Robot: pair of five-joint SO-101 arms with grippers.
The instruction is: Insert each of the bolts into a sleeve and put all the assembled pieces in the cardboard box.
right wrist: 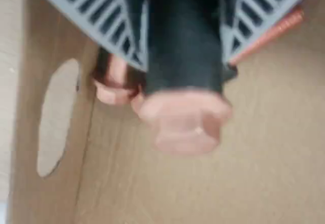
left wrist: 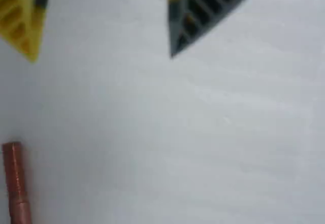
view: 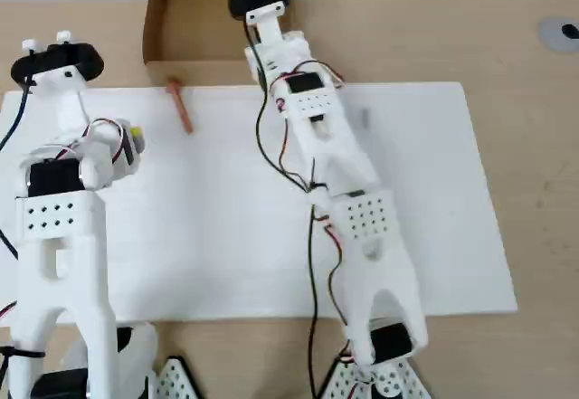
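Closest to the lens is the bolt head, poking out of the black sleeve; your right gripper is clamped on that sleeve, and the pair hangs inside the cardboard box, above its floor; a second piece lies in the box behind it. You appear to be at the drop; bring the sleeve down close to the box floor before you let go, so it cannot bounce or roll toward the wall with the oval cut-out; part the jaws fully, then lift straight up past the box rim, so no finger drags the sleeve back out. Outside the box, just beside its front wall, one loose bolt lies on the white sheet; your left gripper hangs near that bolt, farther from the box, jaws spread wide and holding nothing; the bolt needs a sleeve before it goes in, so the task looks unfinished.
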